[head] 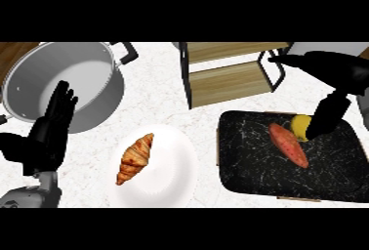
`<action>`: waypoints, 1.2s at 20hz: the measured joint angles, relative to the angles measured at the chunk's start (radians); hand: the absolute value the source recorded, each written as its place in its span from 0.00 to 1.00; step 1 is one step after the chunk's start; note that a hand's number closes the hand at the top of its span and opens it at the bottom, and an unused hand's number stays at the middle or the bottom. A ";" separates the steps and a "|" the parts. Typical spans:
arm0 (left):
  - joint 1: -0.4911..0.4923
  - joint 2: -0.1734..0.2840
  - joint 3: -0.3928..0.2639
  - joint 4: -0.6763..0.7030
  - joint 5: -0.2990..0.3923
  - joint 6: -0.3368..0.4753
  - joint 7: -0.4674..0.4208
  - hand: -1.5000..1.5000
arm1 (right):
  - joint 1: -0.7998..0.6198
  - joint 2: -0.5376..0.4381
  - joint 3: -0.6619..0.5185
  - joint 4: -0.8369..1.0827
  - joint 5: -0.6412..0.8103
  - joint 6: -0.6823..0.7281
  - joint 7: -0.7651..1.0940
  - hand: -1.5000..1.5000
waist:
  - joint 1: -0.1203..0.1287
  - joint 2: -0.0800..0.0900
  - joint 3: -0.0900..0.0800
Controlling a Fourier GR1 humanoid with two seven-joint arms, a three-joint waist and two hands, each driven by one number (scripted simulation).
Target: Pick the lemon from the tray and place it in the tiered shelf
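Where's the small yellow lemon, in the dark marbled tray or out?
In. The small yellow lemon sits on the dark marbled tray beside a sweet potato, right hand on it.

The white marble tabletop [162, 114] carries a steel pot [65, 83] upper left, tiered shelf [231, 73] top centre, white plate [169, 171] lower centre, black tray [288, 156] right.

Bright even light — faint shadows, dull sheen inside the pot [65, 83], no blur

Single head view; looks steeply down on counter [180, 122]; fairly near
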 measured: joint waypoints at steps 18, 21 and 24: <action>-0.009 -0.013 0.031 -0.006 -0.012 -0.023 0.019 0.50 | 0.047 0.104 0.227 0.043 0.424 0.046 0.195 0.00 | -0.005 0.005 0.002; 0.026 -0.025 0.029 -0.027 -0.021 -0.032 0.002 0.50 | 0.087 0.116 0.199 0.035 0.477 0.043 0.182 0.00 | -0.007 0.004 0.003; 0.014 -0.034 0.038 -0.017 -0.026 -0.039 0.000 0.50 | 0.102 0.127 0.169 0.072 0.534 0.036 0.125 0.00 | -0.007 0.004 0.003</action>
